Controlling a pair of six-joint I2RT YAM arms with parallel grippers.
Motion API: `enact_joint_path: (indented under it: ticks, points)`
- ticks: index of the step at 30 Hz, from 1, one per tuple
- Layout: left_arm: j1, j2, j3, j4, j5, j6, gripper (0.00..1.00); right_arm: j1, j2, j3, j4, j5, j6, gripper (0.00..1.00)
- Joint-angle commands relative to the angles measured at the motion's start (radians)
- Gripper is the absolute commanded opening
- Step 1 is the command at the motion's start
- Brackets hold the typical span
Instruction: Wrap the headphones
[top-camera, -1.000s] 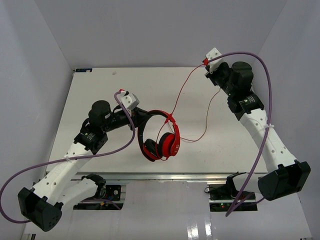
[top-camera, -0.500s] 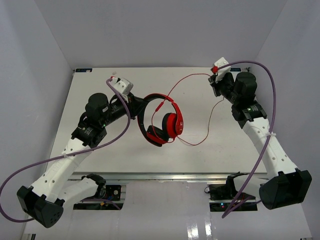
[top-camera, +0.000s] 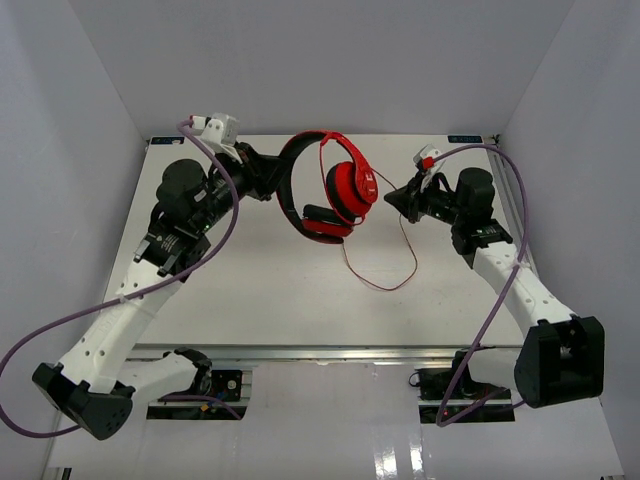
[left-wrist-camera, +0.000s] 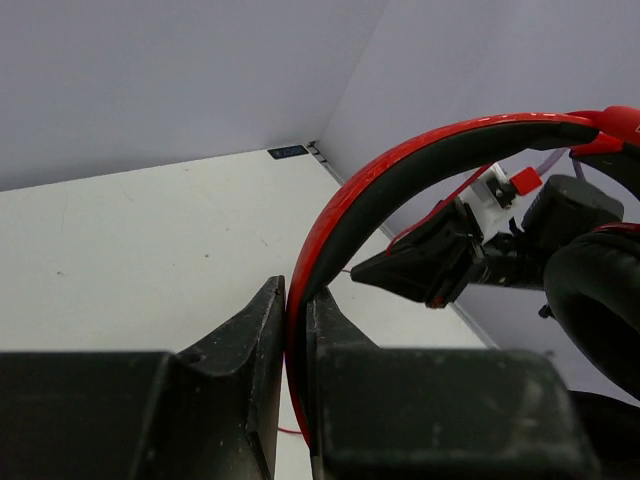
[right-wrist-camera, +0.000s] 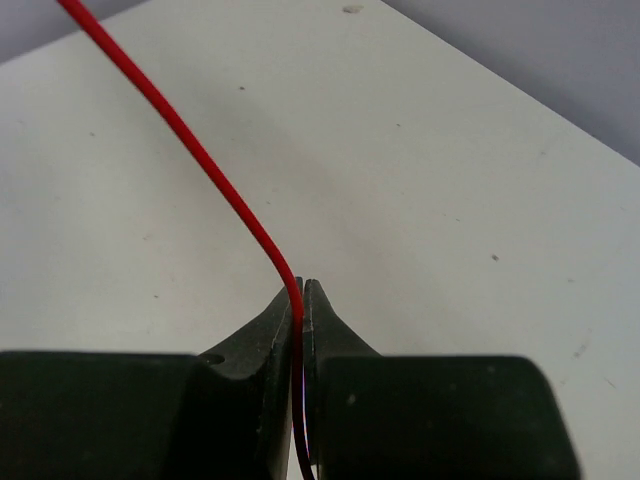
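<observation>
Since the earlier frames the left arm has lifted the headphones (top-camera: 335, 195) from mid-tabletop toward the far edge. The right arm has swung in from the far right corner to just beside them, so the cord (top-camera: 383, 288) between the two now runs short and nearly straight.

The left tool (top-camera: 270, 180) is clamped tight on the headband (left-wrist-camera: 400, 170). In the left wrist view the red-and-black band runs up out of the narrow slit between its two fingers (left-wrist-camera: 250, 330). The headphones hang in the air above the tabletop (top-camera: 250, 290), with the band arching toward the back wall and the cups (top-camera: 345, 188) below it, one red outer face turned toward the right arm.

The right tool (top-camera: 392, 200) is pinched closed on the cord. In the right wrist view the thin red line enters between the fingertips (right-wrist-camera: 285, 310) and rises away to the upper left. From that grip the cord drops toward the tabletop, curves round and passes out of sight below the headphones. Whether the bottom of the loop touches the surface I cannot tell.
</observation>
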Motion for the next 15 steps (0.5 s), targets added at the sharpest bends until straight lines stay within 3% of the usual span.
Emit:
enact_joint_path:
  ticks: [1, 6, 15]
  points:
    - [0.000, 0.041, 0.062, 0.070, -0.151, -0.184, 0.00, -0.007, 0.054, -0.020, 0.260, -0.205, 0.216, 0.08]
    - [0.000, 0.082, 0.045, 0.162, -0.297, -0.299, 0.00, 0.012, 0.097, -0.025, 0.403, -0.260, 0.350, 0.08]
    - [-0.026, 0.213, 0.127, 0.162, -0.564, -0.381, 0.00, 0.116, 0.112, 0.010, 0.348, -0.228, 0.256, 0.08]
